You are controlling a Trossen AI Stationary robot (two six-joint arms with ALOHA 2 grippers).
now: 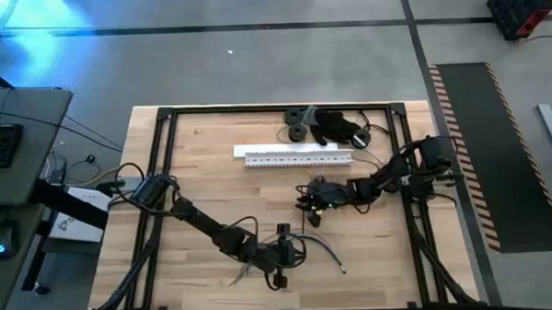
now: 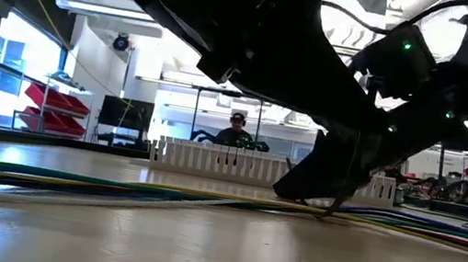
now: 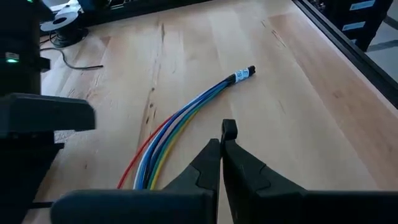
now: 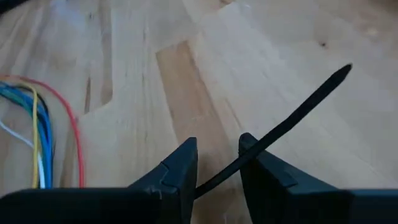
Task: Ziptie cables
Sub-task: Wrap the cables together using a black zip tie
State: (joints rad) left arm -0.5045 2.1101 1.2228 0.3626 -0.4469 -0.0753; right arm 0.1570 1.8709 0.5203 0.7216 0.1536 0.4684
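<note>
Non-task items, table's upper half
Long white flat strip [image 1: 299, 154] at centre; dark round objects [image 1: 298, 124] above it; person [image 2: 236, 129] in background.

Left arm comes in from the left edge and stretches low across the near-middle of the table, with the left gripper [image 3: 222, 149] pointing out flat over the wood and its two fingers pressed tight together, a small black zip tie end between them. Right arm folds in from the right side toward the table's center, and the right gripper [image 4: 217, 163] is tipped down close to the surface with a narrow gap between its fingers.
</note>
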